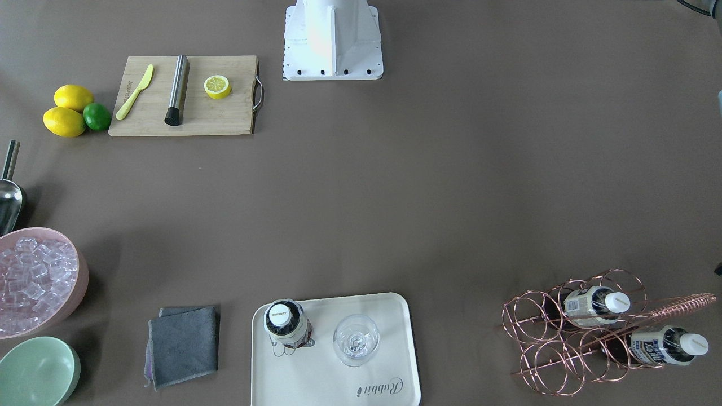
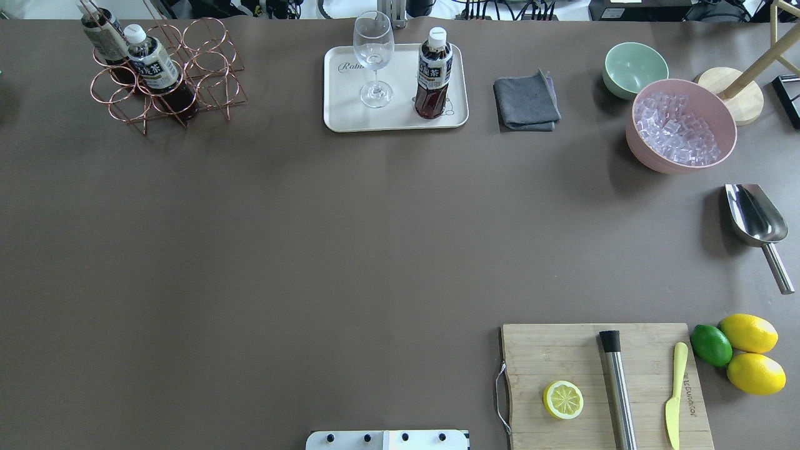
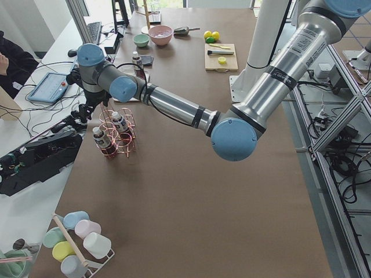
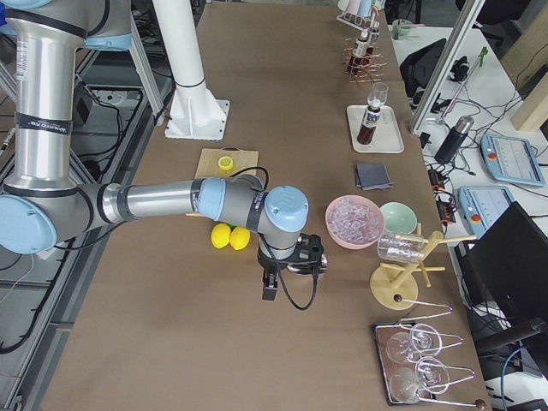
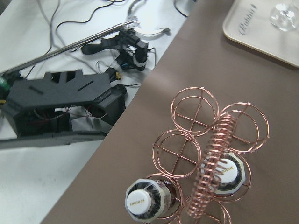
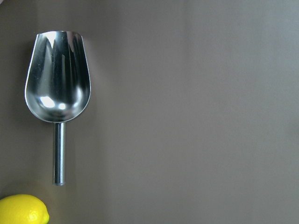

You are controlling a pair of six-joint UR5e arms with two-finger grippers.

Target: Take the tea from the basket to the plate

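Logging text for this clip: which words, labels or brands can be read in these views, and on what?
"Rabbit": script on the plate.
"茶": on the label of the tea bottle in the basket; its other characters are blurred.
Print on the white caps: too small to read.
Mark on the cutting board beside the yellow knife: too blurred to read.

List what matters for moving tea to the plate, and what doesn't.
Job: white-capped brown tea bottles, rose-gold wire basket, cream rectangular tray.
Idle: clear wine glass, grey folded cloth, pink bowl of ice, mint-green bowl, steel scoop, bamboo cutting board.
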